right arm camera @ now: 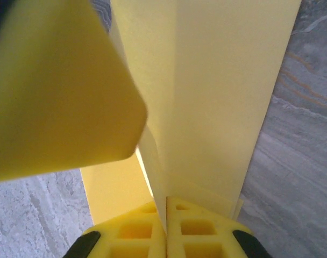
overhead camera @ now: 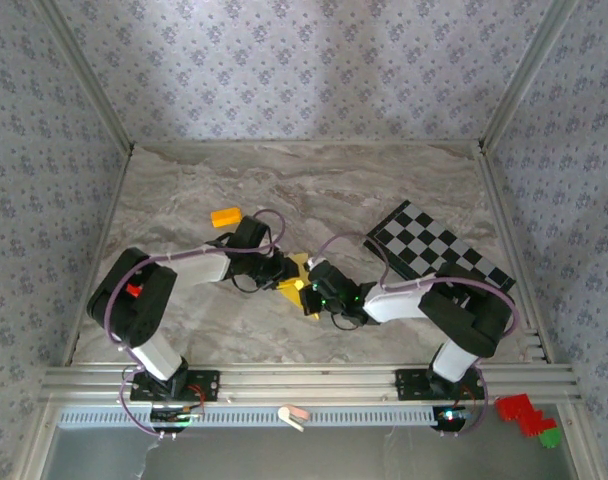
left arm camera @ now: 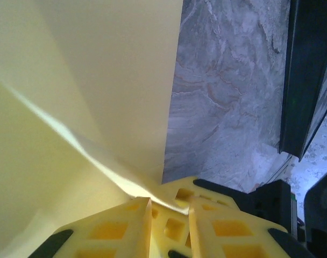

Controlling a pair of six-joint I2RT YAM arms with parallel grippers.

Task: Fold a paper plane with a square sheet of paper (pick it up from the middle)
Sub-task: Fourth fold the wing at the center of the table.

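Observation:
The square sheet of paper point(overhead camera: 298, 262), pale yellow and creased, is held off the table between the two arms at mid-table. My right gripper point(right arm camera: 166, 207) is shut on its lower edge, and folded layers of the paper point(right arm camera: 222, 80) rise straight up from the pinch. My left gripper point(left arm camera: 169, 207) has its jaws a narrow gap apart, with a bent corner of the paper point(left arm camera: 99, 80) running into that gap. A finger of the right gripper point(left arm camera: 182, 193) shows just behind. One left finger point(right arm camera: 56, 91) looms blurred beside the sheet. Both grippers point(overhead camera: 302, 285) nearly touch.
A small orange block point(overhead camera: 225, 216) lies behind the left arm. A black-and-white checkered board point(overhead camera: 439, 255) lies at the right. Marble tabletop point(left arm camera: 228, 97) spreads under the paper. Patterned walls close in the back and sides, and a dark arm body point(left arm camera: 308, 75) stands close at the right.

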